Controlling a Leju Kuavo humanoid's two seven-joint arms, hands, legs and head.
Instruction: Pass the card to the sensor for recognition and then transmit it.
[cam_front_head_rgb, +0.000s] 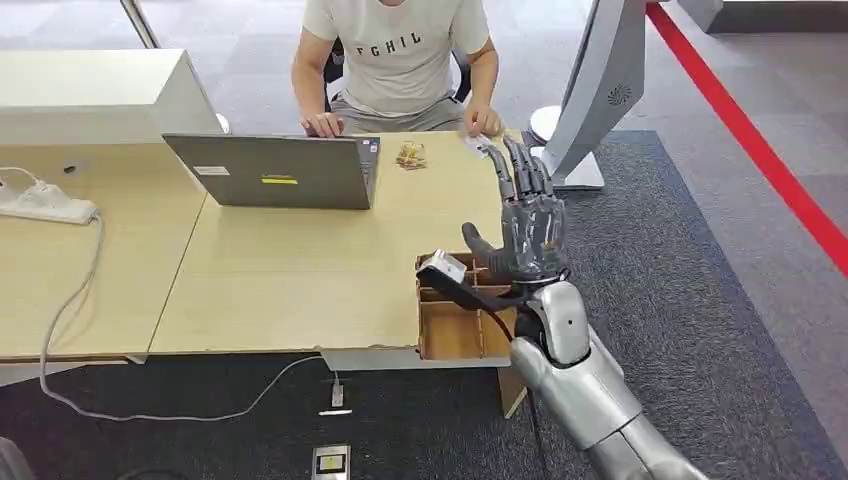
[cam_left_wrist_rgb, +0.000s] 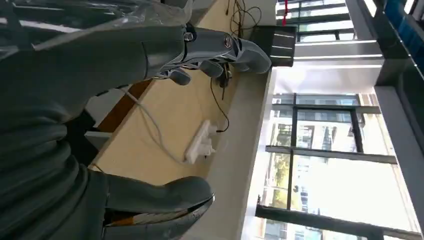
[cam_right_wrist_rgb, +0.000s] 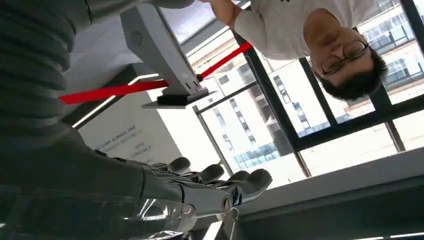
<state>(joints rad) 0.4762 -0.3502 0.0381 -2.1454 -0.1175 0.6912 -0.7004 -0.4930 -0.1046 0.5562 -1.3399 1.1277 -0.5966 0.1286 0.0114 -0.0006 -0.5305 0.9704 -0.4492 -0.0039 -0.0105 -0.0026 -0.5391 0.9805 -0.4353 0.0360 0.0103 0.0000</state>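
Item, right hand (cam_front_head_rgb: 527, 225): I am seeing it raised over the tabletop's (cam_front_head_rgb: 290, 270) right edge, fingers spread wide, holding nothing.
Item, left hand (cam_left_wrist_rgb: 150, 125): fingers apart, nothing held.
Item, card (cam_front_head_rgb: 478, 145): held at 12 o'clock from the right hand, by the person's hand (cam_front_head_rgb: 483, 120).
Item, wooden tray (cam_front_head_rgb: 450, 325): beneath the right wrist.

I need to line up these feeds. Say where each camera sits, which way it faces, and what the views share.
Head view: high on the body, looking down at the wooden table, laptop and seated person; the raised right hand shows.
Left wrist view: behind the left hand, facing along the table toward the windows, past a power strip.
Right wrist view: behind the right hand, tipped up at the person and white stand.
Shared: person and stand in head and right wrist views.
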